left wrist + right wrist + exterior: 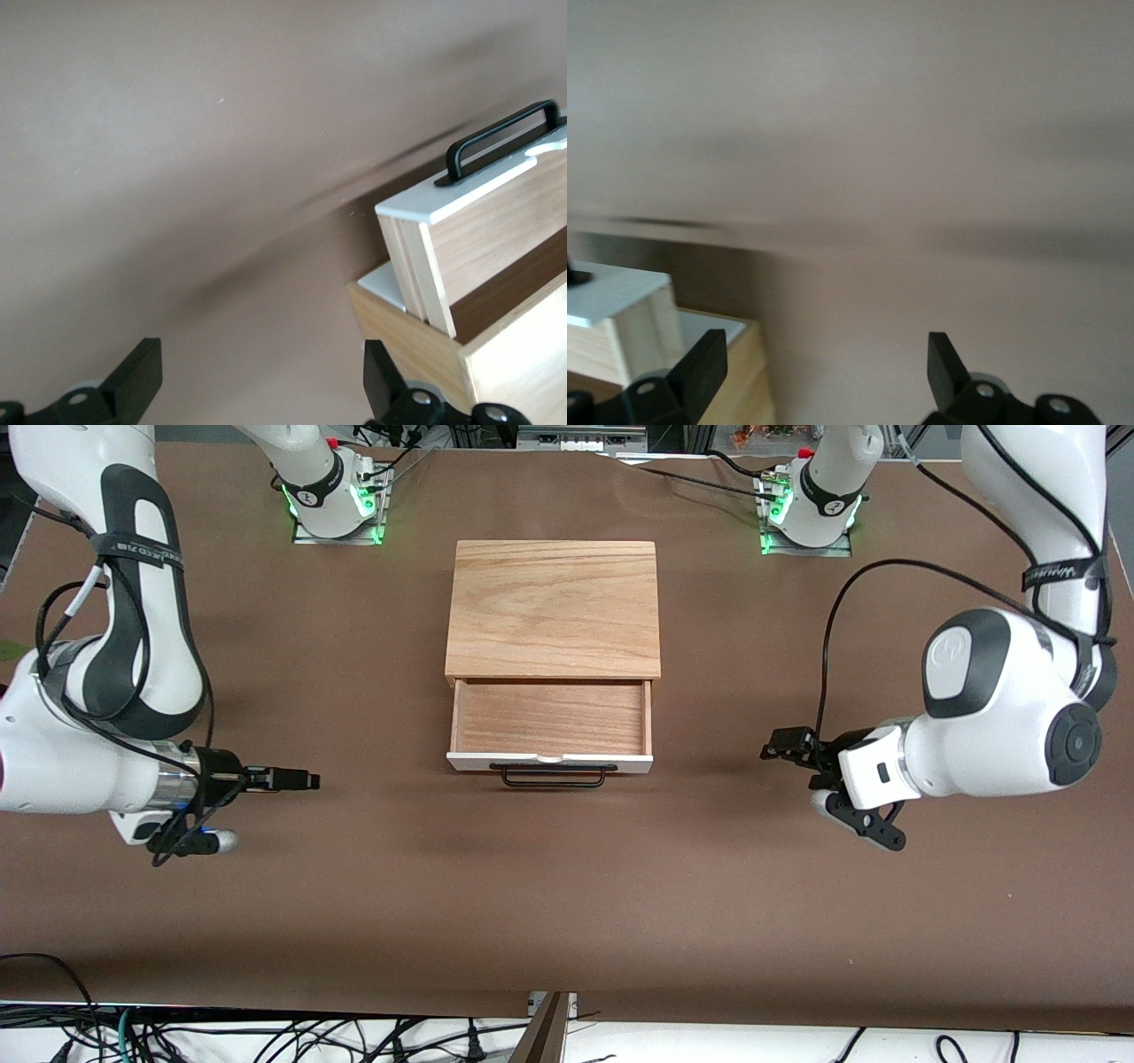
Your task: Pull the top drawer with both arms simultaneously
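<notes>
Top drawer point(549, 731) pulled out at frame center, handle point(553, 774) free; left gripper point(784, 746) mid-right and right gripper point(306, 781) mid-left both spread wide, holding nothing.

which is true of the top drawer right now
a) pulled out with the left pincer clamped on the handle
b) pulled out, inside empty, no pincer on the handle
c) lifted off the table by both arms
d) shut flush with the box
b: the top drawer sits pulled out with bare wood inside, its handle free; the left pincer and right pincer hang open over the table, each toward its own arm's end.
</notes>
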`<state>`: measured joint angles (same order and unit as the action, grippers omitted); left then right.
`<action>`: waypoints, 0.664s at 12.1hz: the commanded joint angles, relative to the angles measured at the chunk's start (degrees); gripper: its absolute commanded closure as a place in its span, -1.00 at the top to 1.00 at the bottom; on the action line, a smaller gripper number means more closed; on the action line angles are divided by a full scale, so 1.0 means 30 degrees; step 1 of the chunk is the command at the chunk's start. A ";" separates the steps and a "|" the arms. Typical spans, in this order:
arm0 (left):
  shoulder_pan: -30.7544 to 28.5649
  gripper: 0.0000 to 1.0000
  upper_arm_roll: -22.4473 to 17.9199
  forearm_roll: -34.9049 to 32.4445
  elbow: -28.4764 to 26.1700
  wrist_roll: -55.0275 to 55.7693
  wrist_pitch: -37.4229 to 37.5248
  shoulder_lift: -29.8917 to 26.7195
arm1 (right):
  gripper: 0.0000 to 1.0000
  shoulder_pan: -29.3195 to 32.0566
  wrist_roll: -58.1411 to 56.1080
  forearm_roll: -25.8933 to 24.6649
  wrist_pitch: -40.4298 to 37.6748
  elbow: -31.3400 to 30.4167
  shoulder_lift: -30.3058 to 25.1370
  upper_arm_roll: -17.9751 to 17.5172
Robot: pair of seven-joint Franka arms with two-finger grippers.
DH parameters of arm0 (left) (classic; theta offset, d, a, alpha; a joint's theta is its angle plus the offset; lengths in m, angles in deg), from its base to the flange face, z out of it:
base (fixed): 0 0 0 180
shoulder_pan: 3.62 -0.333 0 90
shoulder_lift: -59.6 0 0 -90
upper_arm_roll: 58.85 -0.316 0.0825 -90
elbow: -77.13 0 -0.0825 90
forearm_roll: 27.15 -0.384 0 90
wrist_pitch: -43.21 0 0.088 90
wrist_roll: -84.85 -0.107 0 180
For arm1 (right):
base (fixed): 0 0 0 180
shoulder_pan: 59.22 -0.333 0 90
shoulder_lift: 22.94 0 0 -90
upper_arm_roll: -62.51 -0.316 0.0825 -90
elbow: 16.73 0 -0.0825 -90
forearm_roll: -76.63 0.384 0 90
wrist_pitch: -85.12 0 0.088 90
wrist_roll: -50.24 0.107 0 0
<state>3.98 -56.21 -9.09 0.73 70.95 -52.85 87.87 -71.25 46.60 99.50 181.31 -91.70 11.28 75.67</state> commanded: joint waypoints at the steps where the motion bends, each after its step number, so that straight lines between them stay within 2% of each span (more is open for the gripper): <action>1: 0.0599 1.00 -0.0091 -0.3219 -0.0489 0.1495 0.0552 -0.1860 | 1.00 -0.0295 0.0157 -0.2981 -0.0800 -0.0350 -0.1124 -0.0051; 2: 0.0602 1.00 -0.0062 -0.4308 -0.0752 0.1352 0.0553 -0.2591 | 1.00 -0.0296 0.0128 -0.3892 -0.0831 -0.0350 -0.1532 -0.0022; 4: 0.0078 1.00 -0.0207 -0.5049 -0.1860 0.1467 0.0553 -0.4317 | 1.00 -0.0063 0.0069 -0.4865 -0.0802 -0.0292 -0.2147 0.0095; 6: -0.1238 1.00 -0.0296 -0.5109 -0.2857 0.1497 0.0523 -0.5784 | 1.00 0.1103 0.0069 -0.4927 -0.0598 -0.0408 -0.3026 -0.0021; 8: -0.1449 1.00 -0.0296 -0.6769 -0.4729 0.1758 0.0465 -0.7745 | 1.00 0.2015 0.0069 -0.5275 -0.0567 -0.0671 -0.3905 -0.0022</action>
<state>0.09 -57.56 -25.02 -5.49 75.26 -50.64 71.71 -67.77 46.66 85.10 179.79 -91.69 3.07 76.33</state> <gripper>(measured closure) 0.000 0.000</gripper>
